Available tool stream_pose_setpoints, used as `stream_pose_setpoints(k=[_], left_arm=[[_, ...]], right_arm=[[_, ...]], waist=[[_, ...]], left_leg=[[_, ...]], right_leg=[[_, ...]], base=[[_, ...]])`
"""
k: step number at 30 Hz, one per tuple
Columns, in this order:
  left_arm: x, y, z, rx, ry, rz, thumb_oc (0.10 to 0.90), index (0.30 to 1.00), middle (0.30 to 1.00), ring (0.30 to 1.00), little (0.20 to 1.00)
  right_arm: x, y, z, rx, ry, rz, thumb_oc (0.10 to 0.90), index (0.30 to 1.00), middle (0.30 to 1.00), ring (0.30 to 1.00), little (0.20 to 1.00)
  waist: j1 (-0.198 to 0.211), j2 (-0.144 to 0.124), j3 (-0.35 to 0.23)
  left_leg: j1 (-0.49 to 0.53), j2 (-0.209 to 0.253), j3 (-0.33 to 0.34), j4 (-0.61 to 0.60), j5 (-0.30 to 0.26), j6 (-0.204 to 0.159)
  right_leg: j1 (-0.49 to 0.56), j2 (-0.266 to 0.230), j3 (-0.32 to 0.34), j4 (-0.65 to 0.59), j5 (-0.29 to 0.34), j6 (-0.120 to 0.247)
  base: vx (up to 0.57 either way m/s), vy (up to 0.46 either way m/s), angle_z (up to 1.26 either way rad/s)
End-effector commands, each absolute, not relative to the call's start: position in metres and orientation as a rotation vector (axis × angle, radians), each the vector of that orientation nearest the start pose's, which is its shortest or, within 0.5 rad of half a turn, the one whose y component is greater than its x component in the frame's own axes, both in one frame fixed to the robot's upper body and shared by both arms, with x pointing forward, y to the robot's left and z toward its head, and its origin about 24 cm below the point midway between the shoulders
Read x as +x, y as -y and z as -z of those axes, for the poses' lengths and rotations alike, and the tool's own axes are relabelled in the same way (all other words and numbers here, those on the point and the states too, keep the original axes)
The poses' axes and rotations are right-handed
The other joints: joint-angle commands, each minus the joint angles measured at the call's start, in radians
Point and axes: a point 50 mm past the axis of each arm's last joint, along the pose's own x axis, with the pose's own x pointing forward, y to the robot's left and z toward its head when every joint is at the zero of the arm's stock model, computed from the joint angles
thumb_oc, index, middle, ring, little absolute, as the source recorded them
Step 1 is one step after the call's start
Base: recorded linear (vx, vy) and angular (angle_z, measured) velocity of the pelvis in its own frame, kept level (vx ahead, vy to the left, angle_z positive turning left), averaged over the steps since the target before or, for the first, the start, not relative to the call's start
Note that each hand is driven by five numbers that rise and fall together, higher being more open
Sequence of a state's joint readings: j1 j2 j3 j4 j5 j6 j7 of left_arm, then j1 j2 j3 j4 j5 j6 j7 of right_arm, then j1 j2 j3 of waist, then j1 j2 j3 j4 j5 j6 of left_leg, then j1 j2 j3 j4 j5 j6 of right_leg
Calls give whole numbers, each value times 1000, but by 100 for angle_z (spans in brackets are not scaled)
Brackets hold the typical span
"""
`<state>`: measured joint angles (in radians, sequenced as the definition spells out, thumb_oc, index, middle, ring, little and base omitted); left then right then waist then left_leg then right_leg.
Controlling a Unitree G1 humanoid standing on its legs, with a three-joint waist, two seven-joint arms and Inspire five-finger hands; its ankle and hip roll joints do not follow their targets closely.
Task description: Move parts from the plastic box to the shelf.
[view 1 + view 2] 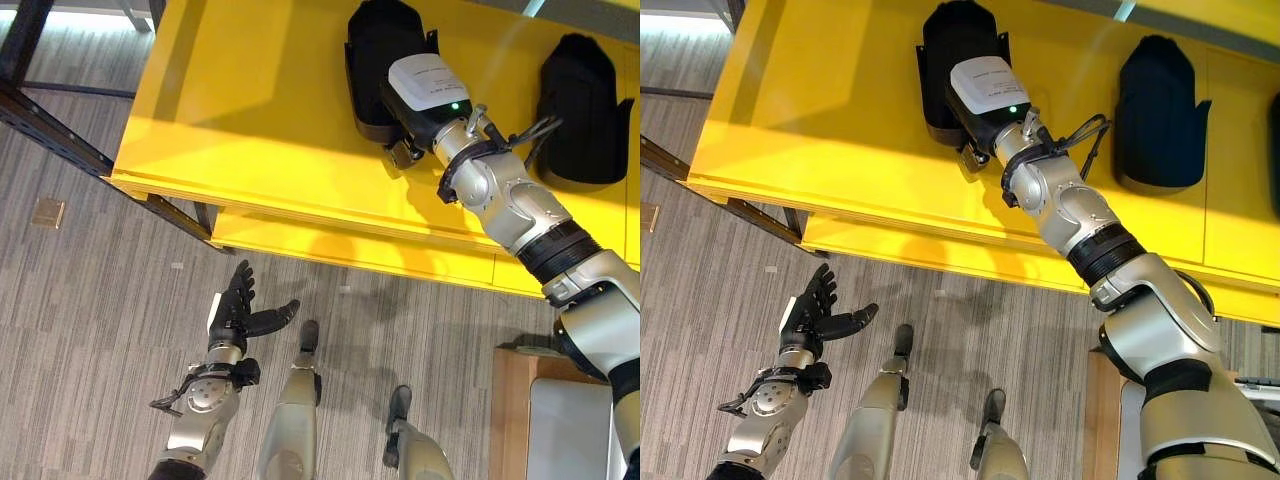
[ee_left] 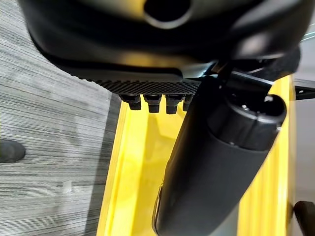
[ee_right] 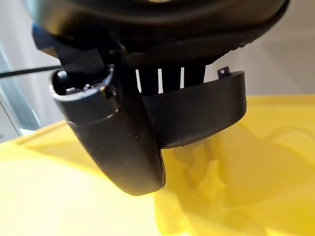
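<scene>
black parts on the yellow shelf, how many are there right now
2 fully in view: one black moulded part under the right hand, and another black part lying apart, further along the yellow shelf. A dark edge beyond may be a third.

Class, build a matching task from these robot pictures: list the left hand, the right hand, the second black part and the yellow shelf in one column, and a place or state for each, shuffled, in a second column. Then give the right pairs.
Things:
1. left hand
2. right hand
3. second black part
4. yellow shelf

Places or states:
A. lies alone on the shelf, to the right of the arm
B. open, over the grey floor, holding nothing
C. bears both black parts
D. up on the shelf, at the black part

Pairs: 1-B, 2-D, 3-A, 4-C
</scene>
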<state>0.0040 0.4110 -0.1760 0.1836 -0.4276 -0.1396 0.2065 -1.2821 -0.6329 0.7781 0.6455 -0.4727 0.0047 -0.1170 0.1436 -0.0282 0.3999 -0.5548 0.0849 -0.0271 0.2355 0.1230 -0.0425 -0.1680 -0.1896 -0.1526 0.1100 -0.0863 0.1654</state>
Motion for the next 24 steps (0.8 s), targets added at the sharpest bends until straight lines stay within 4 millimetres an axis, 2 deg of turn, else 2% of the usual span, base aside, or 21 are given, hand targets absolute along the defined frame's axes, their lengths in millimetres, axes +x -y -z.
stream_pose_setpoints(k=[1,14,24], left_arm=[[249,-211,-52,-2,91,-69,900,1000,1000,1000,1000],[253,-206,-57,-23,116,-49,900,1000,1000,1000,1000],[256,-204,-58,-34,118,-59,900,1000,1000,1000,1000]], right_arm=[[391,130,-330,-1569,699,103,400,300,300,300,300],[407,175,-316,-1495,509,263,400,300,300,300,300],[413,174,-301,-1327,469,294,400,300,300,300,300]], waist=[[7,-6,-59],[-2,29,-29],[-10,38,-26]], left_leg=[[-1,115,-13,124,-122,-83],[-31,113,-12,166,-141,-79],[-36,112,-12,169,-142,-77]], right_leg=[[-16,-64,6,117,-46,-13],[-65,-64,23,177,-73,-18],[-74,-62,26,189,-78,-23]], base=[[-32,5,1],[-9,3,0],[-6,1,-2]])
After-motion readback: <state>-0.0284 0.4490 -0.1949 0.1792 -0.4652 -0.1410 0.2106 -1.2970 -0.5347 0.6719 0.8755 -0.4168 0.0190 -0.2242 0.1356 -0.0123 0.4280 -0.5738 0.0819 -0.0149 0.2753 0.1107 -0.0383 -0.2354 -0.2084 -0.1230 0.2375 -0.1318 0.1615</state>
